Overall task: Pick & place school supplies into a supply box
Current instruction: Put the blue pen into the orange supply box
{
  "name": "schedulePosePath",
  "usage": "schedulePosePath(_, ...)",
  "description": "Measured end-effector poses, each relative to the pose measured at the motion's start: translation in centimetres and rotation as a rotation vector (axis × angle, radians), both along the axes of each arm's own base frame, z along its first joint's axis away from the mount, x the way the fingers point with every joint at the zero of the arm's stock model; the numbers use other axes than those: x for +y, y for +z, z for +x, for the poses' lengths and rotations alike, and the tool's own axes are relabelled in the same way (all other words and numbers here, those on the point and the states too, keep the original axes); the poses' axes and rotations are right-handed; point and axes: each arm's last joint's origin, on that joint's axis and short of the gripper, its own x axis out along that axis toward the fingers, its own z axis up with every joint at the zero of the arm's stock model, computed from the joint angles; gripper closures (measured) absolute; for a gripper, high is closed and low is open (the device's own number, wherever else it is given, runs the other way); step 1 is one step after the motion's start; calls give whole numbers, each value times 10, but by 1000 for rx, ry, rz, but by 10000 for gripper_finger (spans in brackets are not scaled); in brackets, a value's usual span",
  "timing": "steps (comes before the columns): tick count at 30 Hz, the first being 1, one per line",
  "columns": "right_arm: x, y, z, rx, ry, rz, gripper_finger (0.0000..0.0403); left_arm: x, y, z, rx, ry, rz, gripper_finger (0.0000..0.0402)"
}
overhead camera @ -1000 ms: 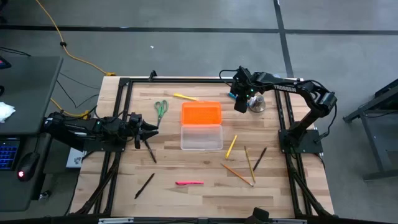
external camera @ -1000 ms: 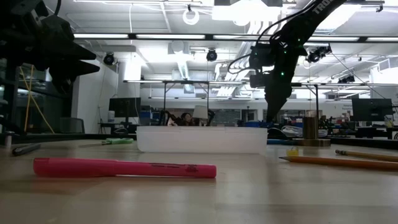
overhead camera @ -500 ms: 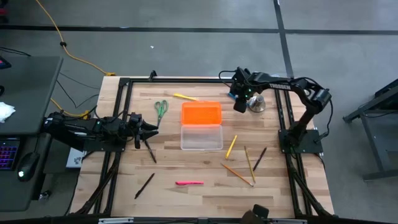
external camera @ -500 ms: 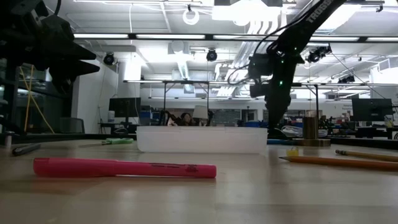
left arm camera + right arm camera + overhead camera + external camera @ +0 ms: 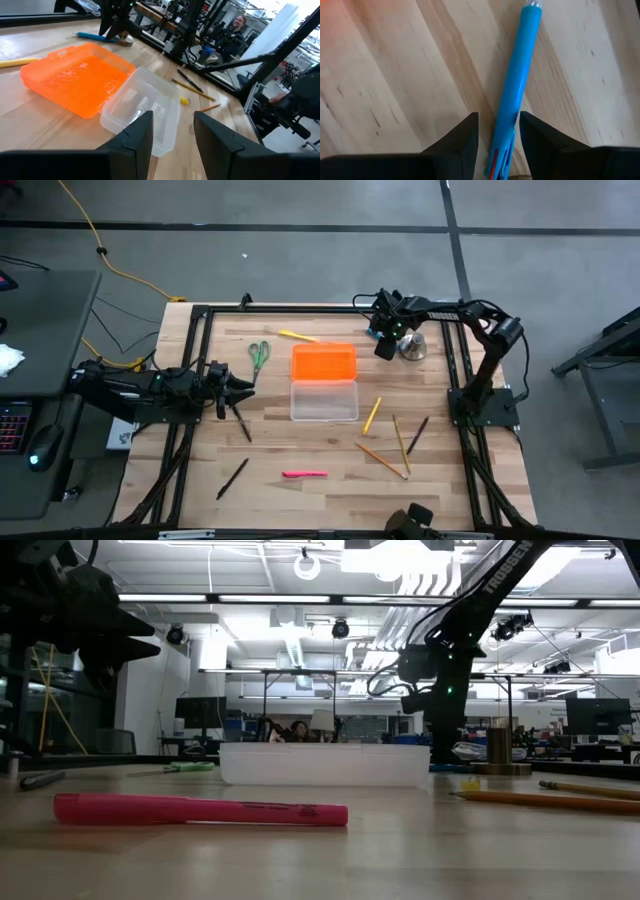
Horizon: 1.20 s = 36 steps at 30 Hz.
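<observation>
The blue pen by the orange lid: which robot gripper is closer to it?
Right. The right gripper hangs open directly over the blue pen; the left gripper waits across the table beyond the supply box.

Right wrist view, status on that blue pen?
Right tool open, straddling the blue plastic pen, not gripped. Left tool open, idle near the clear supply box. Nothing blocking.

You have one supply box (image 5: 323,402) on the counter (image 5: 300,505), along with one pair of green-handled scissors (image 5: 259,356) and one silver bell (image 5: 412,347). The writing things come to nine by your count: one blue pen (image 5: 517,80), one pink marker (image 5: 303,474), two yellow pens (image 5: 298,336), two wooden pencils (image 5: 381,461) and three black pens (image 5: 232,478).
</observation>
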Motion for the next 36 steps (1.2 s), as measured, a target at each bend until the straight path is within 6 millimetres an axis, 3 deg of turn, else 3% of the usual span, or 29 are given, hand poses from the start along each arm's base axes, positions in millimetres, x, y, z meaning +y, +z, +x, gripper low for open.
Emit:
schedulePosePath(13, -6, 0, -5, -12, -23, 13, 281, 0, 0, 0, 1, 3, 0, 229)
schedulePosePath(21, -7, -16, -1, 24, -20, 36, 281, 0, 0, 0, 1, 3, 0, 229)
schedulePosePath(30, -8, -18, 0, 26, -28, 23, 282, 0, 0, 0, 1, 2, 0, 229)
schedulePosePath(36, -9, -18, -1, 28, -69, 14, 306, 0, 0, 0, 1, 2, 0, 229)
